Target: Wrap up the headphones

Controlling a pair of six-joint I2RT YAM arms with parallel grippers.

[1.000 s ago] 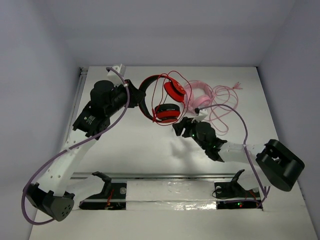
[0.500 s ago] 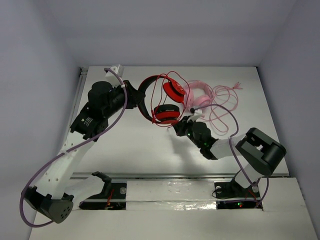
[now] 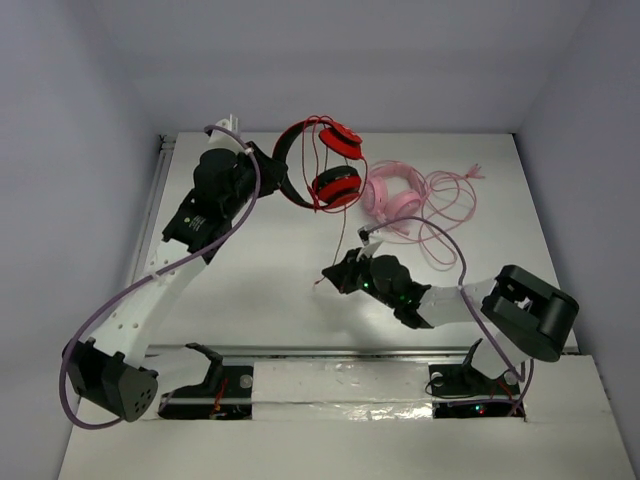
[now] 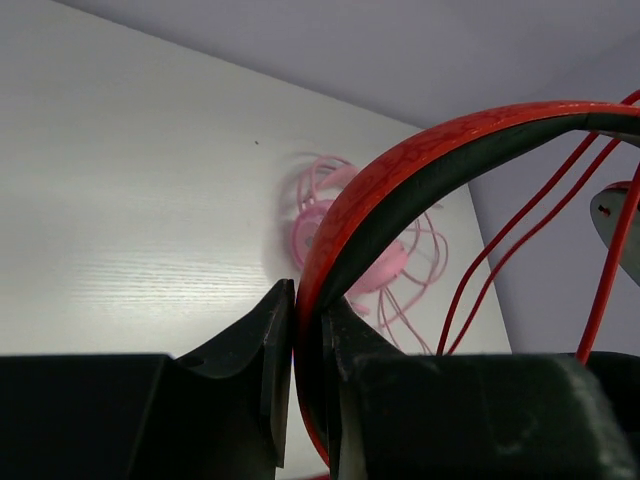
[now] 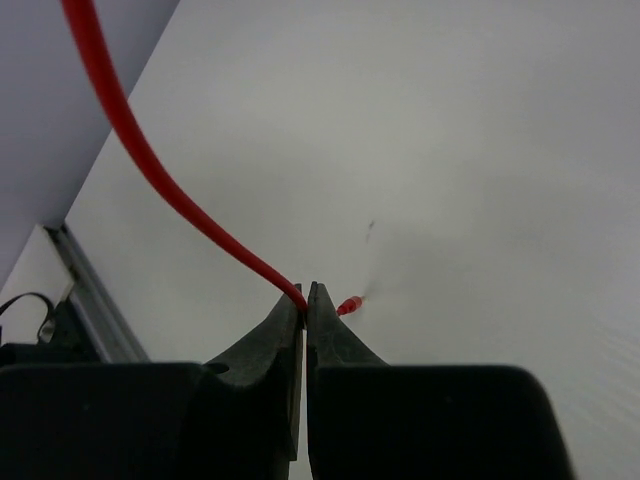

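We see the left pincer [image 4: 308,300] clenched on the headband of the red headphones [image 3: 336,186], upper centre of the overhead frame. The right pincer [image 5: 305,295], lower centre, nips their red cable [image 5: 150,165] near its tip.

I looked down from above and behind at the table [image 3: 270,290]; 2 wrist views sat close, left sharing the headphones [image 3: 337,185] [image 4: 400,170].

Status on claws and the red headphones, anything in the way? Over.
Left claw shut on headband of red headphones. Right claw shut on red cable near its plug end. Pink headphones lie just right of the red cups, tangle risk.
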